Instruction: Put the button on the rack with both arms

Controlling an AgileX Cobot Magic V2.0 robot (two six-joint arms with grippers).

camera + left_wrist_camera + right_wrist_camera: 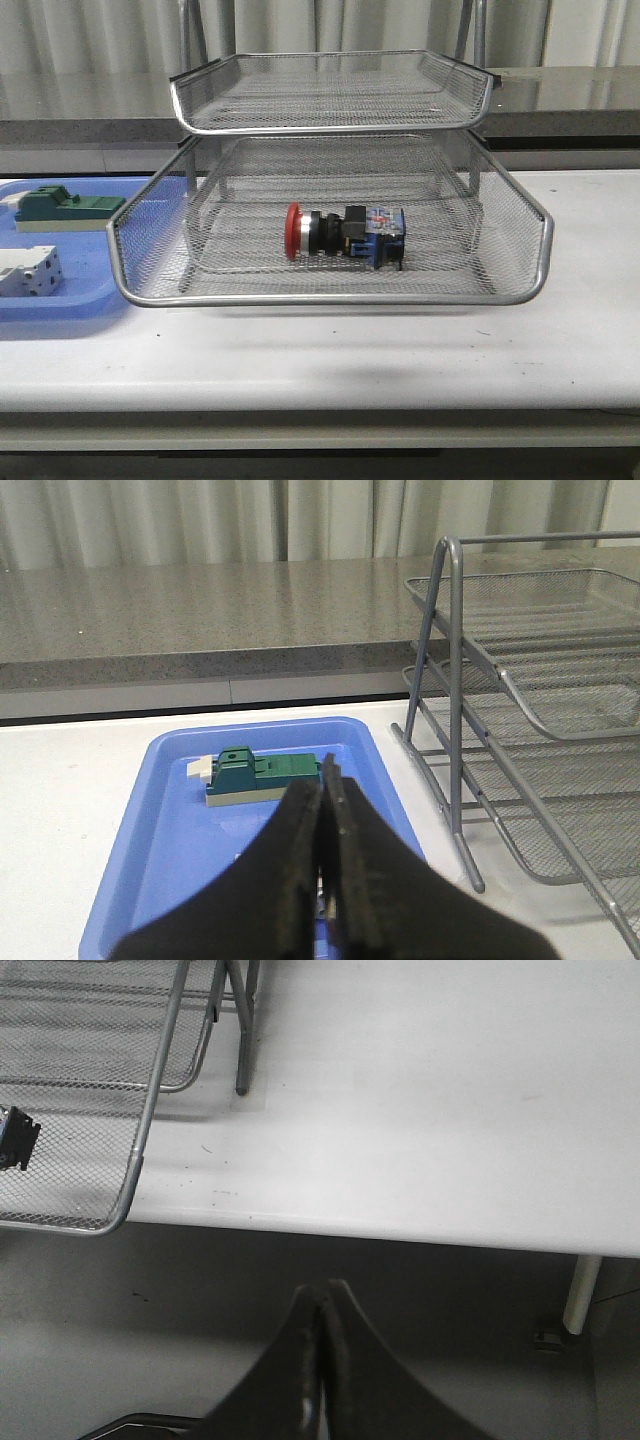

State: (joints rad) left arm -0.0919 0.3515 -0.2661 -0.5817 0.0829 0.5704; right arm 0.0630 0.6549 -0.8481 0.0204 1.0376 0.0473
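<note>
The button [343, 238] lies on its side inside the lower tray of the silver wire-mesh rack [330, 295], red cap pointing left, blue block to the right. A sliver of its blue block [15, 1138] shows in the right wrist view. Neither gripper appears in the front view. My left gripper [323, 785] is shut and empty, hovering short of the blue tray beside the rack [520, 730]. My right gripper [322, 1295] is shut and empty, off the table's front edge, to the right of the rack [140, 1150].
A flat blue plastic tray [70, 295] sits left of the rack, holding a green block [65, 208] and a white terminal block [28, 270]. In the left wrist view the green block [262, 776] lies beyond the fingertips. A grey ledge runs behind the table.
</note>
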